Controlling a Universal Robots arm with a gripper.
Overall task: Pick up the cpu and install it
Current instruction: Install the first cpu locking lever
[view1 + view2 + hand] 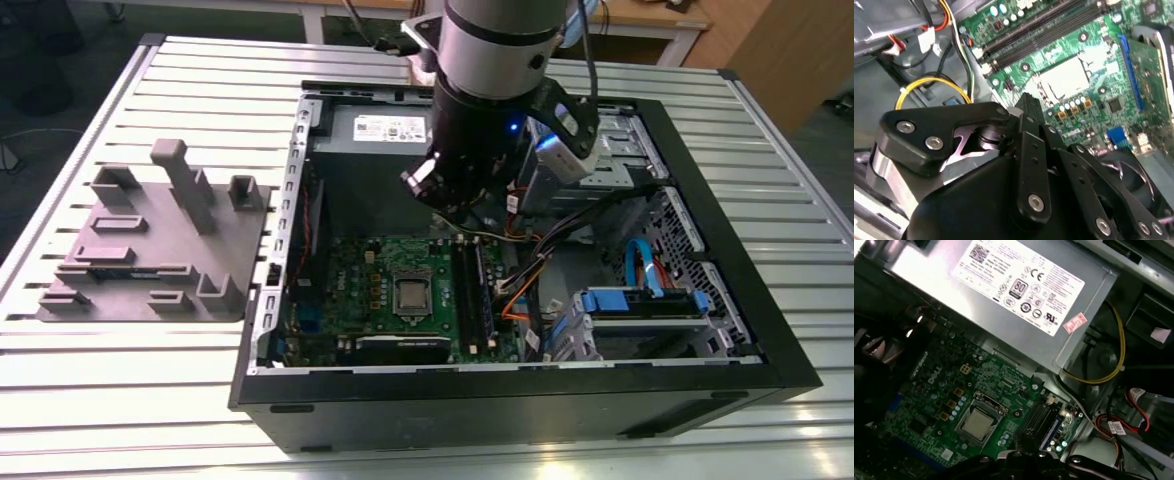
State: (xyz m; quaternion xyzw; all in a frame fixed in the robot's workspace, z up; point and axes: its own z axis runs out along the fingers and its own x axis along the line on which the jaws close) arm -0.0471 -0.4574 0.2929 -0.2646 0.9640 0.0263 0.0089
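The cpu is a small silver-grey square lying flat in the metal socket frame of the green motherboard. It also shows in the exterior view as the cpu and in the second wrist view as a bright square, the cpu. My gripper hangs inside the open computer case, above the board's far edge and clear of the chip. Its black linkage points down toward the socket area. Nothing is visibly held.
The grey power supply box sits at the back of the black case. Yellow and orange cables loop beside the board. Drive bays with blue parts stand at the exterior view's right. A grey fixture block rests outside the case.
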